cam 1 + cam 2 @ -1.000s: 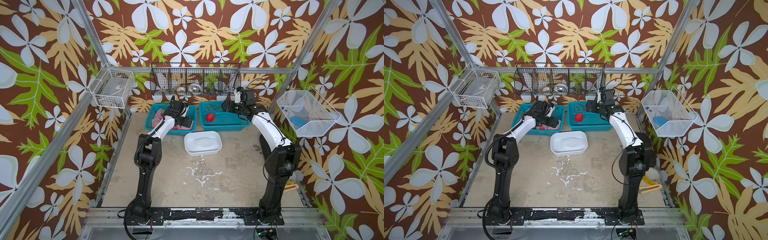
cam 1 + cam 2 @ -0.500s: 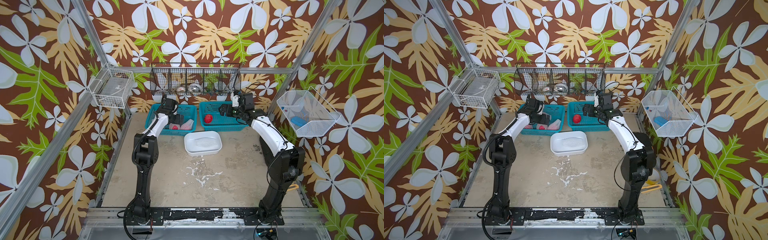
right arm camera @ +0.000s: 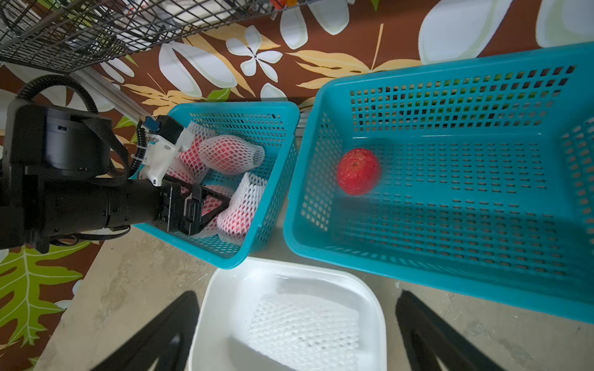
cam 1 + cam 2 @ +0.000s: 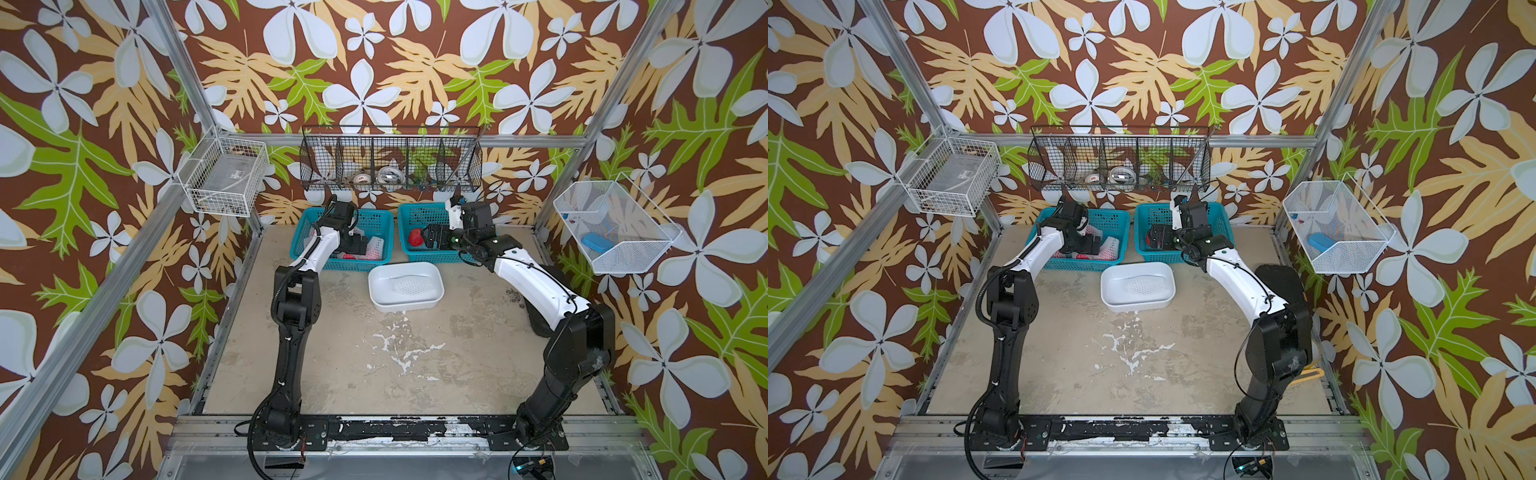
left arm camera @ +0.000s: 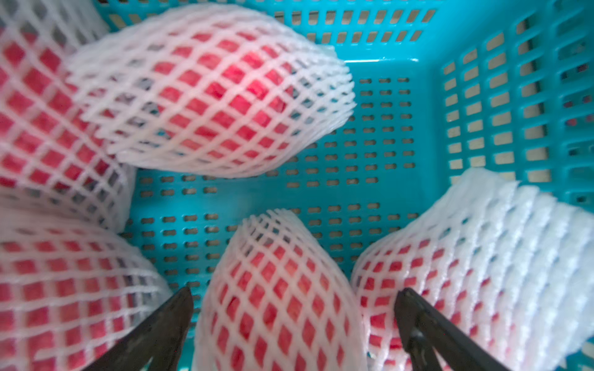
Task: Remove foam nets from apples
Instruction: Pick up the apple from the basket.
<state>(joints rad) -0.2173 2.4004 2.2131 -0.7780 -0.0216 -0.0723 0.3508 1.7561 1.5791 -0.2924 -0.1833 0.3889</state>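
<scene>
1. The left gripper (image 5: 294,298) is down inside the left teal basket (image 5: 369,192), jaws spread wide and clamped on nothing. Directly between its fingertips sits a netted apple (image 5: 276,324). The tapered end of its foam net (image 5: 270,225) points away from the gripper.
2. Just outside one finger lies a second netted apple (image 5: 64,289). Just outside the other finger is a third netted apple (image 5: 466,273), close enough that I cannot tell whether the finger brushes its mesh.
3. Farther ahead, across a bare patch of basket floor, a fourth netted apple (image 5: 212,93) leans on a fifth netted apple (image 5: 38,128).
4. Handling, as a judgement: the sleeve looks soft, light, springy and stretchy, so it should crush and slide under a squeeze. The fruit inside is firm, heavier, smooth and can bruise.
   - The best hold for stripping is probably the loose tapered end, where the foam stands clear of the fruit.
   - A hold round the apple's widest part should serve for lifting it out.
5. The right gripper (image 3: 297,298) also has its jaws apart and is empty. Right under and just ahead of it is the white tub (image 3: 221,289), where one empty foam net (image 3: 305,324) lies flat.
6. Beyond that, well apart from the fingers, the right teal basket (image 3: 450,69) holds a single bare red apple (image 3: 358,172). One fruit looks done, with five left to strip.
</scene>
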